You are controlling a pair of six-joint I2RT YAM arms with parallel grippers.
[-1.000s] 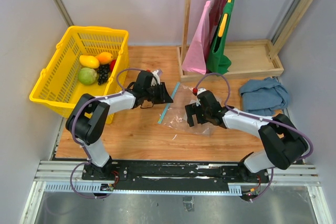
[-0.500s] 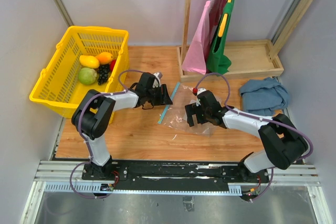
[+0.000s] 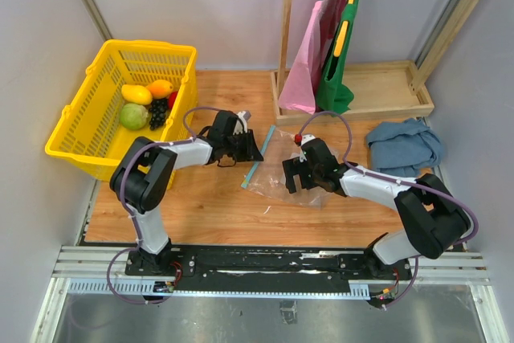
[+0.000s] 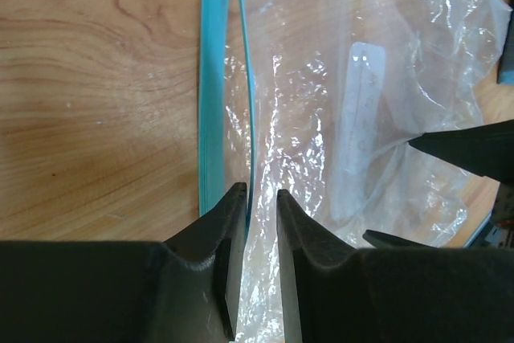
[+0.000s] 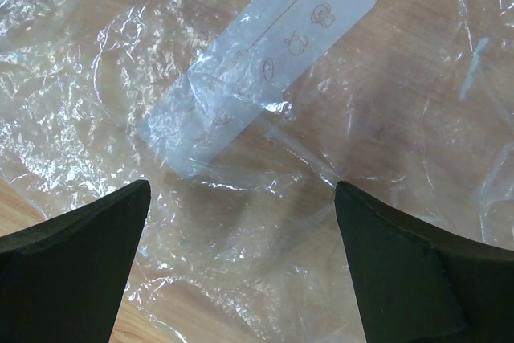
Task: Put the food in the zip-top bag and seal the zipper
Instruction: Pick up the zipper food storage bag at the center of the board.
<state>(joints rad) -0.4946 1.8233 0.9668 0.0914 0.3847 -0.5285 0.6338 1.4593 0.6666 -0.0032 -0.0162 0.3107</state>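
Observation:
The clear zip-top bag [image 3: 269, 180] lies flat on the wooden table between my arms. Its light-blue zipper [image 3: 259, 158] runs along the left edge and also shows in the left wrist view [image 4: 213, 102]. My left gripper [image 3: 254, 150] sits at the bag's mouth, its jaws [image 4: 255, 192] nearly together with one lip of plastic between them. My right gripper [image 3: 291, 176] is open wide over the bag's body [image 5: 265, 222], near the whitish label [image 5: 257, 54]. The food lies in the yellow basket: green round fruit [image 3: 134, 116], yellow piece [image 3: 136, 94], mango [image 3: 160, 87], grapes [image 3: 157, 110].
The yellow basket [image 3: 76, 122] stands at the far left. A wooden tray [image 3: 385, 90] sits at the back right, with pink [image 3: 309, 62] and green [image 3: 341, 46] bags hanging on its frame. A blue cloth [image 3: 401, 149] lies at the right.
My left arm has swung its elbow right and settled at the bag's mouth. The right gripper and the bag have barely moved.

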